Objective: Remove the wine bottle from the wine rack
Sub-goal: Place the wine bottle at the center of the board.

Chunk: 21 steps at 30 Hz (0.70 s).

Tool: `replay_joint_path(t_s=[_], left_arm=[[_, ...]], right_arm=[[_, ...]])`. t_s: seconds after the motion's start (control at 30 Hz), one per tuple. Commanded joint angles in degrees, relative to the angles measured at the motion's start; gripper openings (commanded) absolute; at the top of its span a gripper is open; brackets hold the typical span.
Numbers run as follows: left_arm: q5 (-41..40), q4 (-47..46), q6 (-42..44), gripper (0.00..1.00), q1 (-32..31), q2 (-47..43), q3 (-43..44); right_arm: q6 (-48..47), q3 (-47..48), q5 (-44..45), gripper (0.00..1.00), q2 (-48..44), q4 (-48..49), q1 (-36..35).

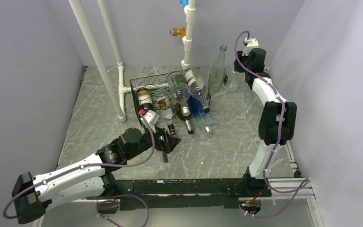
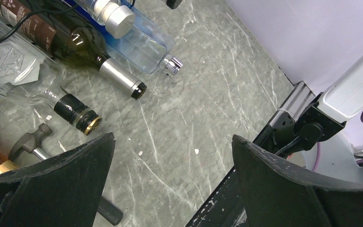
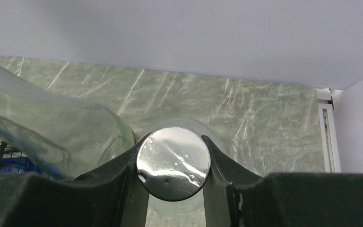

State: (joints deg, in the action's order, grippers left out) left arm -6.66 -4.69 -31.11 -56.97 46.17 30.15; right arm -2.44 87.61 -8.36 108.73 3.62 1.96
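From above, we see the wine rack (image 1: 170, 90) in the middle of the table (image 1: 227, 146). Bottles lie in it, and a dark bottle (image 1: 185, 113) pokes out of its front. The left gripper (image 1: 165, 142) hovers well above the table just before the rack. The right gripper (image 1: 236, 71) meets a clear bottle (image 1: 230, 85) that stands off the rack, to its right, beside a tall bottle (image 1: 217, 66).

At the left wrist, the fingers (image 2: 52, 189) gape wide over the table, holding nothing.

At the right wrist, the fingers (image 3: 118, 175) clamp the clear bottle's silver cap (image 3: 173, 163).
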Motion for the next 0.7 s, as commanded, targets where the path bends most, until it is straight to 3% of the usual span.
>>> replay_joint_path(t_s=[0.0, 0.1, 0.2, 0.67], left_arm=[[-1.3, -0.1, 1.6, 1.0, 0.4, 0.4, 3.0], [-1.3, -0.2, 1.7, 0.99, 0.5, 0.6, 3.1], [-1.0, -0.4, 1.7, 1.0, 0.5, 1.0, 3.1], [-0.3, -0.3, 1.1, 0.99, 0.6, 0.5, 3.4]], right_arm=[[1.6, 7.1, 2.9, 0.0, -1.3, 12.2, 0.1], [1.5, 7.0, 2.9, 0.01, -0.5, 12.2, 0.0], [1.4, 6.2, 2.5, 0.14, -0.5, 12.2, 0.0], [0.6, 4.7, -0.3, 0.58, -2.0, 9.6, -0.1]])
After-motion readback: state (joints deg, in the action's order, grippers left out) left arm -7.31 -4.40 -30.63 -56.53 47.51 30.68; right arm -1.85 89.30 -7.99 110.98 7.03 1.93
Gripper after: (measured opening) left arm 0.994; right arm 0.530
